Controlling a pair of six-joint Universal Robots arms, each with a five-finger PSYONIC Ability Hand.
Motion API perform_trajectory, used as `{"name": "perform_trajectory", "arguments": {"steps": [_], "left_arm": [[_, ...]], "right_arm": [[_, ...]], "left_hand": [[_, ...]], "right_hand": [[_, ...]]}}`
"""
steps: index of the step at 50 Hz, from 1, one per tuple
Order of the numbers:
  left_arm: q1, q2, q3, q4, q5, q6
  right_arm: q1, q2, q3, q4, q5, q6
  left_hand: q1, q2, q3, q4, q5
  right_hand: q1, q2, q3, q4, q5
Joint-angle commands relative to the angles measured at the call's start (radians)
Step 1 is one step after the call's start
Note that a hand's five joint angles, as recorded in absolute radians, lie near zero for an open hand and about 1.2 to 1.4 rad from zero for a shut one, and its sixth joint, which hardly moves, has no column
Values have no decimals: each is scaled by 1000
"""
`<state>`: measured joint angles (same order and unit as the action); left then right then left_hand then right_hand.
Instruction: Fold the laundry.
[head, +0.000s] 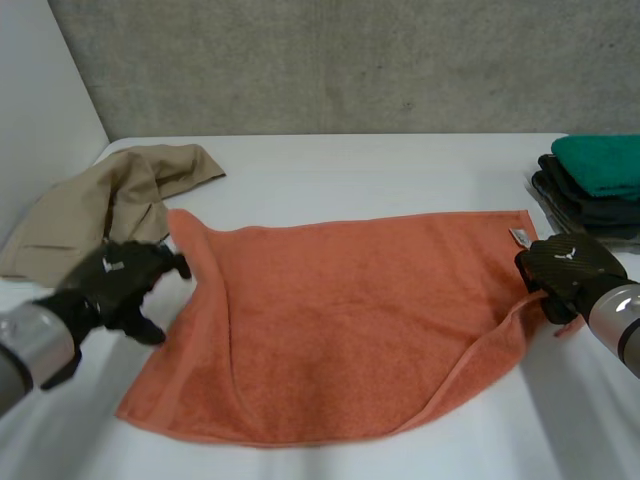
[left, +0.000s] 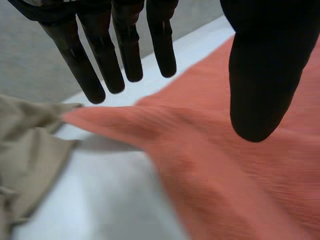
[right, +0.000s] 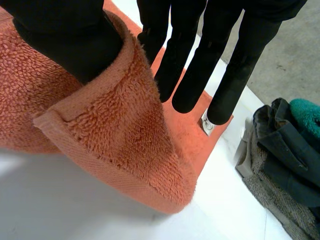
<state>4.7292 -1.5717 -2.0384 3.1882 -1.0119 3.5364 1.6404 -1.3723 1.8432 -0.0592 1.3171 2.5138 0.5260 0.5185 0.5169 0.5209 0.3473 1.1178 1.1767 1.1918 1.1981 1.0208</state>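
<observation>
Towel (head: 340, 320) edge | R fingers (right: 192, 70)+thumb pinch | L fingers (left: 102, 55) straight, over corner

orange towel (head: 340, 320) spread flat, rt edge curled

Bare table (head: 350, 170) lies beyond the towel (head: 340, 320), between beige garment (head: 100, 205) and folded stack (head: 590, 190).

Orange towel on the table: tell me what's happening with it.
An orange terry towel lies spread on the white table, not yet folded. The right hand pinches its right edge near the far corner, holding it raised. The left hand hovers open by the far left corner. A crumpled beige garment waits at left; a stack of folded clothes sits at right.
</observation>
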Motion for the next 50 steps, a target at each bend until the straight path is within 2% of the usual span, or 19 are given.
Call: {"name": "perform_trajectory", "arguments": {"steps": [1, 6, 10, 17, 31, 41, 42, 46, 50], "left_arm": [[52, 85, -150, -126, 102, 16], [89, 72, -204, -142, 114, 74], [117, 21, -233, -134, 118, 163], [158, -48, -232, -137, 130, 278], [154, -146, -223, -71, 164, 329], [112, -188, -220, 2, 159, 331], [111, -188, -218, 7, 157, 331], [100, -180, -215, 18, 150, 326], [98, -133, -206, 16, 133, 297]], "right_arm": [[18, 53, -50, -27, 33, 55], [27, 84, -71, -36, 51, 72], [33, 102, -82, -45, 51, 77], [38, 104, -76, -51, 48, 80], [27, 96, -67, -67, 48, 85], [29, 84, -56, -70, 48, 85], [29, 81, -55, -71, 48, 85], [25, 68, -50, -77, 51, 86], [19, 49, -45, -79, 51, 86]], "left_hand": [[201, 208, 210, 206, 205], [187, 194, 196, 192, 191], [55, 62, 64, 60, 59], [31, 38, 40, 36, 35], [128, 135, 137, 133, 132], [357, 364, 366, 362, 361], [398, 405, 407, 403, 402], [852, 859, 861, 857, 856], [870, 878, 879, 875, 874]], "right_hand": [[278, 220, 204, 198, 201], [278, 220, 204, 198, 201], [278, 220, 204, 198, 201], [278, 220, 204, 198, 201], [278, 220, 204, 198, 201], [278, 220, 204, 198, 201], [278, 220, 204, 198, 201], [278, 220, 204, 198, 201], [278, 220, 204, 198, 201]]}}
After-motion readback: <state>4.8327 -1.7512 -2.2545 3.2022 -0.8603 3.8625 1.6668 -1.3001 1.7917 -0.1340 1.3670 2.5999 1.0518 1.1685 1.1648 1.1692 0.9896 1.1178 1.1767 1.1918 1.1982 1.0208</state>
